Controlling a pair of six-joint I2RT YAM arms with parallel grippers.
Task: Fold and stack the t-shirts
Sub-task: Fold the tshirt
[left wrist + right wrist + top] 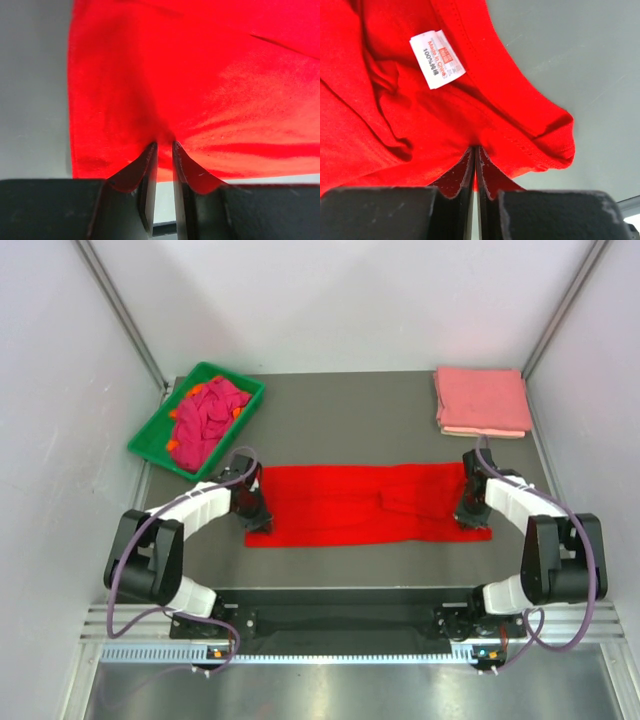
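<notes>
One pinch on the red t-shirt [350, 502] spread flat on the table [350, 410]: left tool [164, 145] part open at its left edge, right tool [476, 148] clamped beside the collar near the neck label [437, 58].

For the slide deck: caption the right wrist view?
Right gripper shut on bright red cotton t-shirt near its white neck label.
</notes>
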